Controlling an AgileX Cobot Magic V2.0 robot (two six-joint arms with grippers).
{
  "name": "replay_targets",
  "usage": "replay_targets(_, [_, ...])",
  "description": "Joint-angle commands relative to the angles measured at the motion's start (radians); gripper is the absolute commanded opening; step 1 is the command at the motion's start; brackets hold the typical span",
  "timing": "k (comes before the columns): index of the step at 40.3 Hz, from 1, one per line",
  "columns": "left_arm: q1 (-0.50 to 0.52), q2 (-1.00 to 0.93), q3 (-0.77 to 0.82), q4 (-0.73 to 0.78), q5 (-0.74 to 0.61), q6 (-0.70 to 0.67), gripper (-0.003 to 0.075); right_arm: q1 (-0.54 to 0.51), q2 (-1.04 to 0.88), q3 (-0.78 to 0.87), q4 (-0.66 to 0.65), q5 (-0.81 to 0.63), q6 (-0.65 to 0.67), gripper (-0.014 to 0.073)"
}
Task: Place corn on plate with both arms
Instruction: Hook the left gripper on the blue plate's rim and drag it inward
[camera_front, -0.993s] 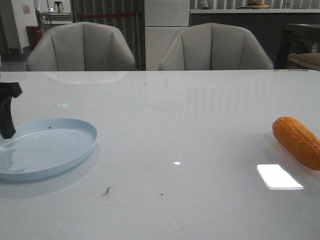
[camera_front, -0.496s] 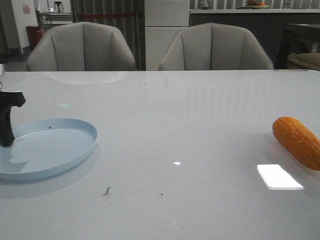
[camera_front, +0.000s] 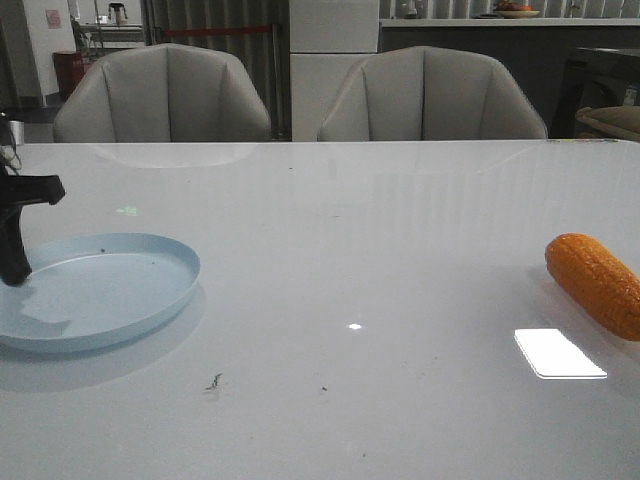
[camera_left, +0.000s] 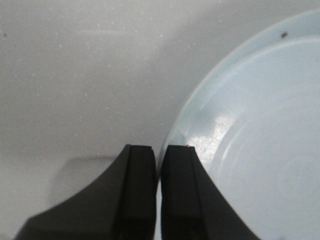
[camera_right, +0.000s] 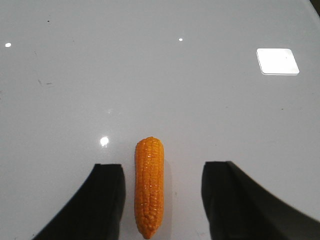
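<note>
The corn (camera_front: 596, 283) lies on the white counter (camera_front: 380, 260) at the right edge of the front frame, well apart from everything else.

The counter is the largest thing and fills nearly all of each picture; it is glossy, with bright reflections of lamps. Behind it, at the top of the front frame, stand two grey chairs (camera_front: 165, 95).

The plate (camera_front: 110, 290), pale blue and shallow with some dark specks, is at the lower left of the front frame. The left hand (camera_left: 158, 192) is clenched on its rim: in the left wrist picture the two dark fingers are nearly together with the edge of the plate between them.

The corn is smaller. In the right wrist picture it lies at the bottom centre, lengthwise between the fingers of the right hand (camera_right: 162, 200). This hand is released and wide apart, and it does not touch the corn.

I judge that the corn is light, stiff and not fragile, but its shiny round body may roll or slip. The best place to take it seems to be the thick middle, across its length, not at the tapered ends.
</note>
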Motion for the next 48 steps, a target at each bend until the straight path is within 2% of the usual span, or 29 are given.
replay_targets(1, [-0.007,-0.051,-0.103,-0.014,0.051,0.0,0.009,-0.004,-0.007,-0.03,-0.002,-0.071,0.004,0.0456])
replay_targets(9, [-0.008,-0.051,-0.292,-0.141,0.198,0.0,0.009,-0.004,-0.007,-0.03,-0.002,-0.071,0.004,0.0456])
replay_targets(14, [-0.02,-0.051,-0.378,-0.285,0.215,0.0,0.009,-0.004,-0.007,-0.03,-0.002,-0.071,0.004,0.0456])
replay_targets(19, [-0.054,-0.049,-0.426,-0.355,0.215,0.0,0.009,-0.004,-0.007,-0.03,-0.002,-0.071,0.004,0.0456])
replay_targets(35, [-0.256,0.031,-0.426,-0.356,0.213,-0.002,0.009,-0.004,-0.007,-0.03,-0.002,-0.053,0.004,0.0456])
replay_targets(48, [-0.348,0.15,-0.426,-0.337,0.225,-0.01,0.0093,-0.004,-0.007,-0.03,-0.002,-0.016,0.004,0.0456])
